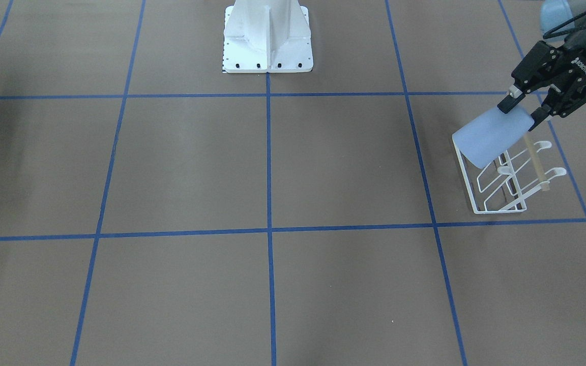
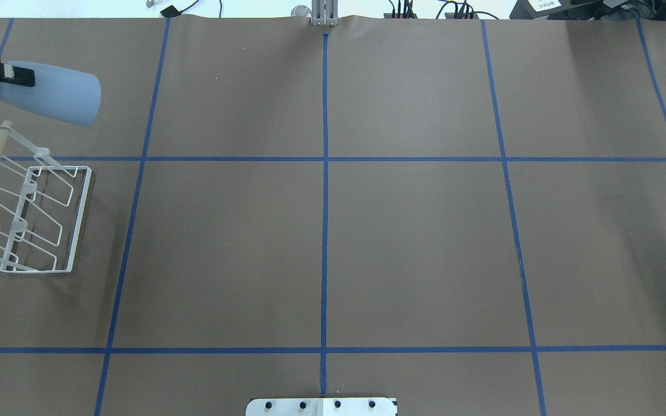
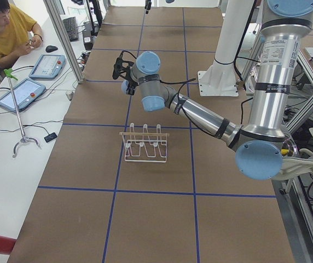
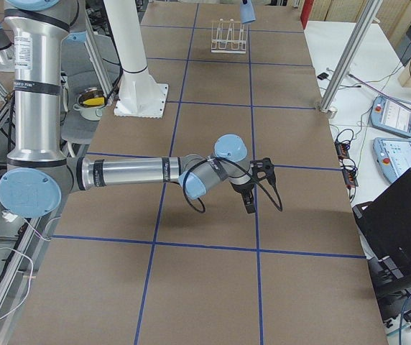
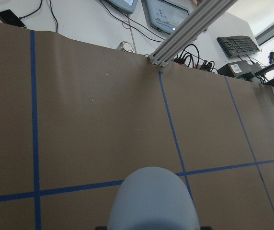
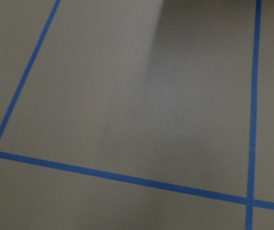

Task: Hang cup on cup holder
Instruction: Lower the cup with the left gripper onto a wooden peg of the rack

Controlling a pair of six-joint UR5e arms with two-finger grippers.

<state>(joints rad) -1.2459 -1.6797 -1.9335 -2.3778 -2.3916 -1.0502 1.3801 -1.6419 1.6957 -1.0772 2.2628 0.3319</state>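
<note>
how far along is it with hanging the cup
Done: the left gripper has the cup gripped and off the table. In hand: it holds the cup tilted in the air near the cup holder. Left: seat it on a peg, all bare now, and release.

- There's the silver tubular left arm [image 3: 200, 113], with pale blue round joint caps and black bands.
- Black two-finger left gripper [image 1: 522, 110], white lettering along its body.
- Thin black cable [image 4: 274, 188] looping off the right wrist.
- White metal pedestal base [image 1: 267, 46], black screws along its edge.
</note>
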